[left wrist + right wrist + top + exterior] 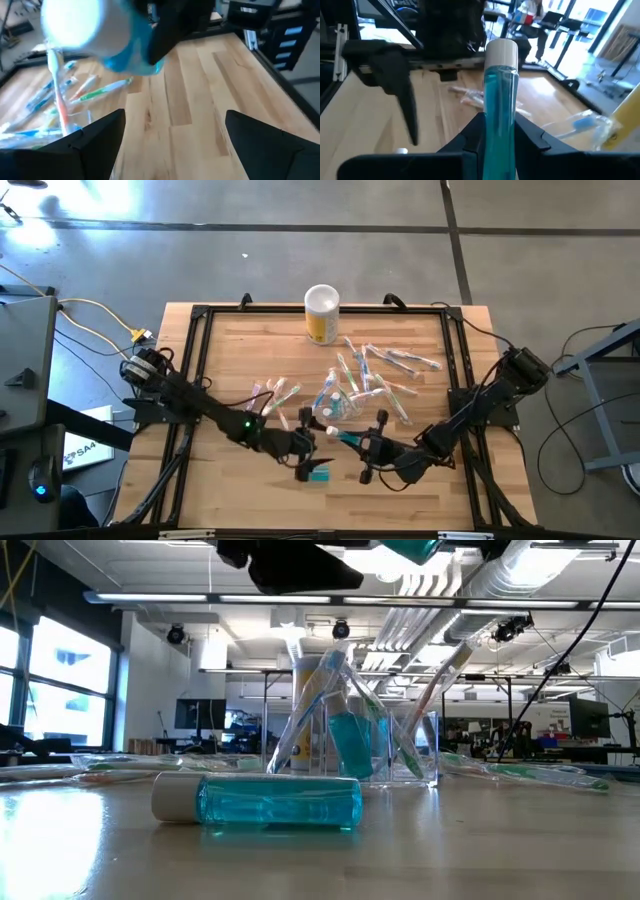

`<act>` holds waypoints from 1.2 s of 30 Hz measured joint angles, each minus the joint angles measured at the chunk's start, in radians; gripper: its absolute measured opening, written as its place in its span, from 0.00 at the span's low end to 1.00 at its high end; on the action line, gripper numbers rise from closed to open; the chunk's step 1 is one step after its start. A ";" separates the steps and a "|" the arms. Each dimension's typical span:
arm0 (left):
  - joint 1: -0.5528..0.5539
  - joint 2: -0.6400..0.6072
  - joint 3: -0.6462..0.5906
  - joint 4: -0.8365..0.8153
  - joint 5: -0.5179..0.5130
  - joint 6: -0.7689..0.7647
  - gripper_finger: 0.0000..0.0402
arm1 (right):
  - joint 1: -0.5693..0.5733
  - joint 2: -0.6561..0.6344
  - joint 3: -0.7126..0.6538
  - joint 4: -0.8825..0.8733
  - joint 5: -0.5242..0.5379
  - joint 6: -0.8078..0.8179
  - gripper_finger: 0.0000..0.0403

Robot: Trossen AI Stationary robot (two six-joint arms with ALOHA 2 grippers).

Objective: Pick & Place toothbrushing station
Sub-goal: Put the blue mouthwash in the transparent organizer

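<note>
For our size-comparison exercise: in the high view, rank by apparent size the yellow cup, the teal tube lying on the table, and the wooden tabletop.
1. Wooden tabletop
2. Yellow cup
3. Teal tube on the table, partly hidden by the left pincer.

Bright, even ceiling strip light; window glare at left in low view; left wrist foreground blurred

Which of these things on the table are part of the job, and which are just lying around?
Part of the job: pastel-handled toothbrushes, teal toothpaste tube with white cap in the right gripper, another teal tube lying flat, clear rigid plastic holder.

Lying about: yellow-and-white cylindrical container.
</note>
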 joint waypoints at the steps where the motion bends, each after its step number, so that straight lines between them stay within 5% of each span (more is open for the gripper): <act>1: 0.008 0.000 0.000 0.008 0.000 -0.007 0.84 | 0.008 -0.005 0.000 0.007 0.009 -0.018 0.14; 13: 0.015 0.000 0.000 0.255 0.029 0.139 0.84 | 0.018 -0.011 0.000 0.035 0.014 -0.086 0.15; 36: 0.021 0.002 0.000 0.265 0.082 0.150 0.84 | 0.015 -0.011 0.000 0.037 0.012 -0.106 0.15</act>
